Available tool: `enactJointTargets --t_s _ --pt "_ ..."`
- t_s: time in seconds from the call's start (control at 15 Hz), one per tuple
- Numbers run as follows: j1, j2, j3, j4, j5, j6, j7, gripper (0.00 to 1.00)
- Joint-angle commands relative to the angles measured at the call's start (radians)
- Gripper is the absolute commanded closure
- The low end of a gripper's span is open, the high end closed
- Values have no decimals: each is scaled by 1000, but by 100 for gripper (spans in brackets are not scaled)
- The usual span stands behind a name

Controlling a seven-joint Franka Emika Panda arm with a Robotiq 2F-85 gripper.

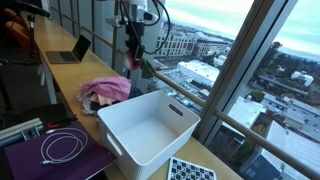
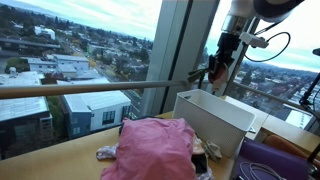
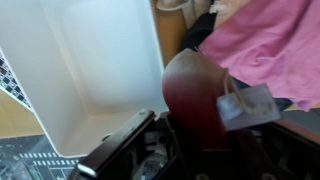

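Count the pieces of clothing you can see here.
1 clear one: a pink garment heaped on the counter beside the white bin. More may be hidden under the pink one.

The arm [image 2: 248,12] is built of rounded, pale grey-white links, seen at the top of both exterior views. A thin black cable [image 2: 276,45] loops out from the wrist in a wide bow, and more black leads [image 1: 154,14] cluster about the upper links. The wrist carries a darker block with pale fittings. Below it, the gripper [image 1: 131,57] is black. In the wrist view one finger [image 3: 118,148] shows as a glossy black bar with a pale glint along its edge.
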Motion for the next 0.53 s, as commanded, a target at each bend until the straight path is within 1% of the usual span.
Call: enactJointTargets --t_s 0.0,0.2,0.4,0.47 --pt "79 55 89 121 -29 -56 70 95" --pt "134 134 133 176 -35 -36 103 95" --pt "187 232 143 213 -54 -33 122 95" --pt "202 266 140 227 -57 -37 123 57"
